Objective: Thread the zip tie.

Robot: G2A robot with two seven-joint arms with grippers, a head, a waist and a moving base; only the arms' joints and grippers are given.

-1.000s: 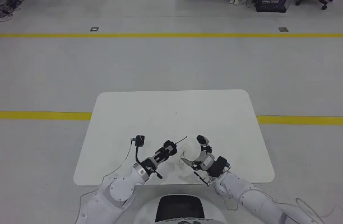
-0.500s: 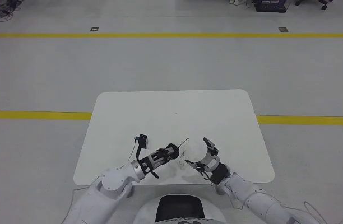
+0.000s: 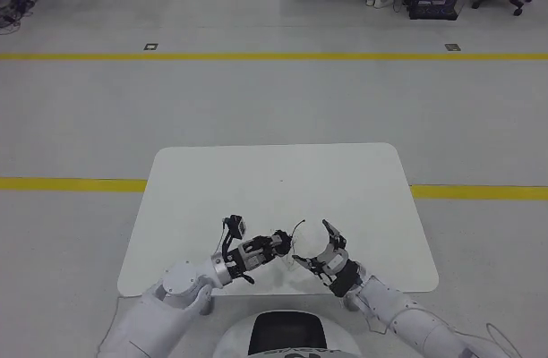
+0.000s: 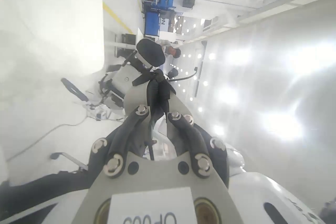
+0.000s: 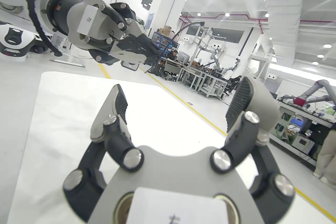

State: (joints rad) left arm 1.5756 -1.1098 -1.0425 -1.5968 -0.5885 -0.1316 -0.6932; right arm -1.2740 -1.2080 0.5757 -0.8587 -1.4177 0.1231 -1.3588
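The left jaws are clenched on the black zip tie (image 3: 295, 227), held in the air above the near part of the white counter (image 3: 256, 179). The right jaws stand just beside them, released and gripping nothing.

From the top view, the two sets of jaws meet tip to tip over the counter's near part. The zip tie is a thin dark line there, slanting up and away from the left jaws. How it is held cannot be made out from this height.

The left wrist view gives the grip itself. The two fingers press together on a dark bunched part of the zip tie (image 4: 183, 78), and its free tail curves out past the fingertips. One ribbed black pad (image 4: 151, 51) of the right jaws sits close behind the pinch point. Whether it touches the tie cannot be told.

The right wrist view shows what the others hide, the wide gap between the right jaws' two ribbed pads (image 5: 240, 95), with bare counter (image 5: 65, 109) beneath. Beyond them the left jaws come in from the side. The zip tie (image 5: 183, 27) arcs upward from their tips, its small end well clear of the counter.
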